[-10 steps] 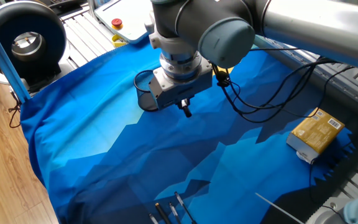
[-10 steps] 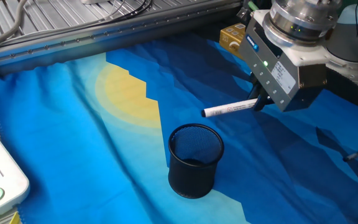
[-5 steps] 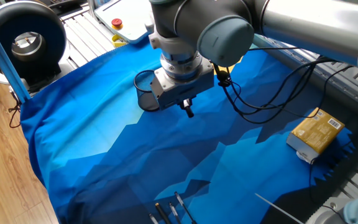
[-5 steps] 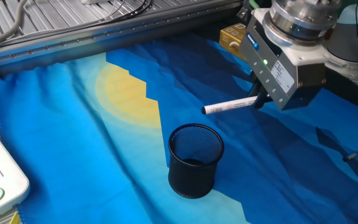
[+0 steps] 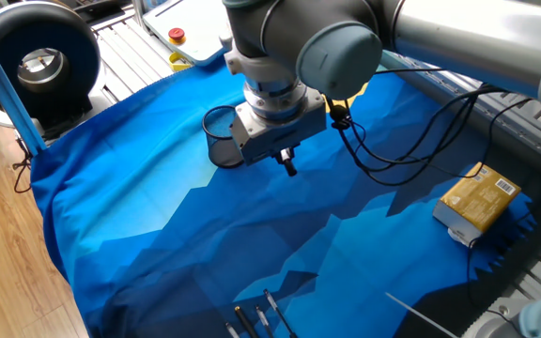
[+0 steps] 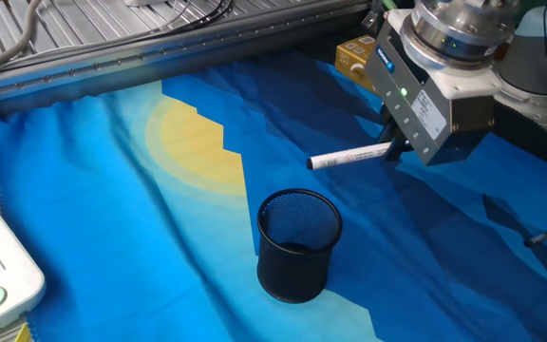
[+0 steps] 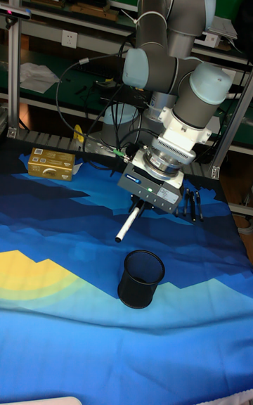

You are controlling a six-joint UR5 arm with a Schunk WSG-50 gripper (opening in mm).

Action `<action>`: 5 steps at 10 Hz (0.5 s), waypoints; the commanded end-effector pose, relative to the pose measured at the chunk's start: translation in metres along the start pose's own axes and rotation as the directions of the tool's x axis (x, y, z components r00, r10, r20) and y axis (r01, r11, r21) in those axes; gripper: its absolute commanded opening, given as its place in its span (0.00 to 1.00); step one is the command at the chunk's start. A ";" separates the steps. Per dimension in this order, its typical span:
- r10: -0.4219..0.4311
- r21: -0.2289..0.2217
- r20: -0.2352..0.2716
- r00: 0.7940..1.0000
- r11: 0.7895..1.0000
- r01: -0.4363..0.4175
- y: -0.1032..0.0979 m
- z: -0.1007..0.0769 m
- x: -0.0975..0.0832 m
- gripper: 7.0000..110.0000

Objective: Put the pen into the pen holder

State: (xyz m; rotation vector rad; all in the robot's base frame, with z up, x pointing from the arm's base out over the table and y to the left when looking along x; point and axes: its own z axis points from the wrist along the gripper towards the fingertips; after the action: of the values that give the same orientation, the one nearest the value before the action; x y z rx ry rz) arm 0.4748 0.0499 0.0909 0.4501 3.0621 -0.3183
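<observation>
Nearest in the other fixed view stands the pen holder (image 6: 298, 245), upright on the blue cloth (image 6: 112, 218) over the surface, its open mouth up and nothing visible inside — right where a drop from above can reach it. Just beyond and above it hangs the pen (image 6: 350, 157), off the cloth altogether, carried in the air. The hand (image 6: 394, 150) is clenched on the pen's far end, so most of the white barrel juts free. Its long axis runs close to level, tilted only a little, with the free tip pointing out past the holder's rim, not down into it. In the tall fixed view the pen (image 7: 129, 224) slants down toward the cup (image 7: 141, 278), tip lowest, up and to one side of the mouth. My read: that slant needs steepening and the tip centring over the opening before letting go. Farther back, a yellow box (image 6: 357, 55) lies at the cloth's edge.
</observation>
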 end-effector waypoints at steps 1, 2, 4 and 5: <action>0.011 -0.003 0.001 1.000 1.000 -0.011 0.000 -0.001 -0.001 0.00; 0.011 0.005 -0.003 1.000 1.000 -0.011 -0.002 -0.001 0.000 0.00; 0.005 0.018 -0.020 1.000 1.000 -0.005 -0.007 -0.010 0.003 0.00; 0.001 0.021 -0.032 1.000 1.000 -0.001 -0.010 -0.020 0.006 0.00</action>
State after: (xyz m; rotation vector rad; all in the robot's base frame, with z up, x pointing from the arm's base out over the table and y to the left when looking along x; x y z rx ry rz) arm 0.4707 0.0455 0.1000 0.4556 3.0719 -0.3505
